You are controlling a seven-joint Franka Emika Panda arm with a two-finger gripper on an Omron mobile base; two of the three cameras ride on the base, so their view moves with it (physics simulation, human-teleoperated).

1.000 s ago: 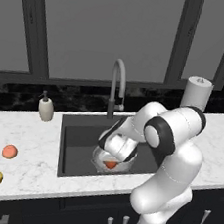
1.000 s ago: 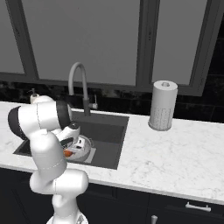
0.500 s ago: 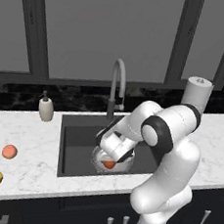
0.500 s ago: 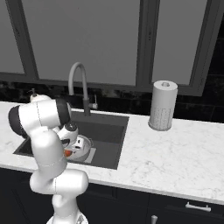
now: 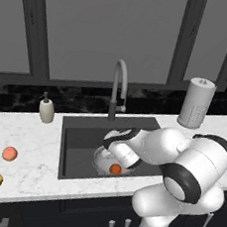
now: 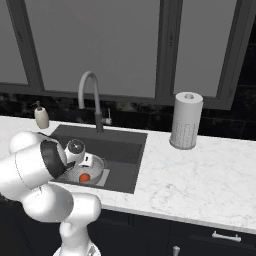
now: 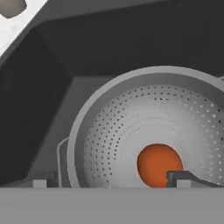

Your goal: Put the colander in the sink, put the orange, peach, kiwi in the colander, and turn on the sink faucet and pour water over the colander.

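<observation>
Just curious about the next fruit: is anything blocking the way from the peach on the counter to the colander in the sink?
Nothing visible. The peach sits on open counter left of the sink; only the arm hangs over the colander, which already holds the orange.

The orange (image 7: 157,165) lies at the bottom of the colander (image 7: 131,122), which sits in the sink (image 7: 39,96)
</observation>
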